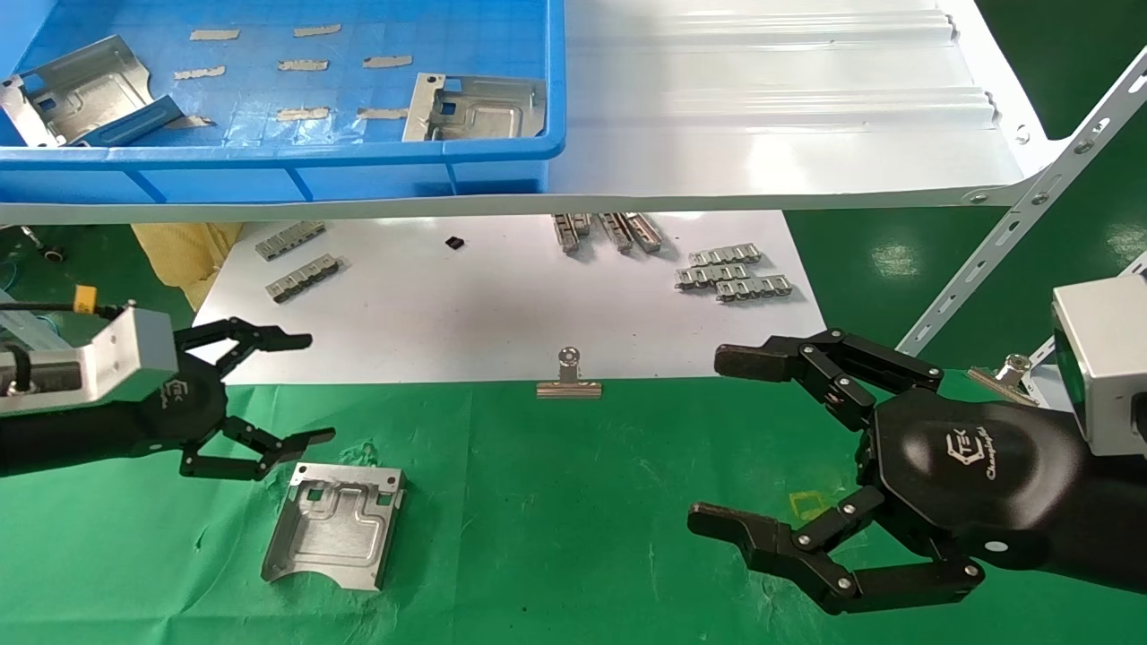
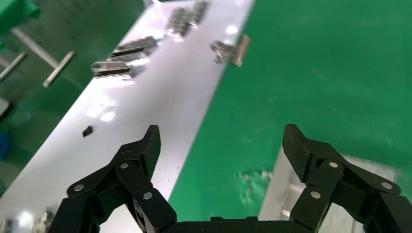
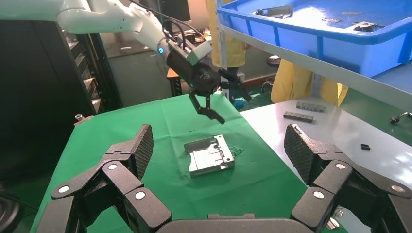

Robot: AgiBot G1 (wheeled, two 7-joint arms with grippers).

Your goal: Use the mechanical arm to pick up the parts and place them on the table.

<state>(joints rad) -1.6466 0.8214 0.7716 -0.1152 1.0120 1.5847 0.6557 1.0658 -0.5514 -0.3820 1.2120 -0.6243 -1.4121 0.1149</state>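
Observation:
One silvery stamped part (image 1: pixel 333 524) lies flat on the green cloth table (image 1: pixel 573 537), curved cut-out edge toward me; it also shows in the right wrist view (image 3: pixel 210 155) and as a blurred edge in the left wrist view (image 2: pixel 282 194). Two more parts (image 1: pixel 478 107) (image 1: pixel 76 94) lie in the blue bin (image 1: pixel 278 166) on the shelf. My left gripper (image 1: pixel 309 387) is open and empty, hovering just above and left of the placed part. My right gripper (image 1: pixel 712 439) is open and empty over the cloth at the right.
A glossy white board (image 1: pixel 502 305) behind the cloth carries small toothed strips (image 1: pixel 733 273) (image 1: pixel 300 260). A binder clip (image 1: pixel 568 376) sits at its front edge. The glossy ribbed shelf sheet (image 1: pixel 762 116) overhangs. A perforated metal strut (image 1: pixel 1021 206) slants at right.

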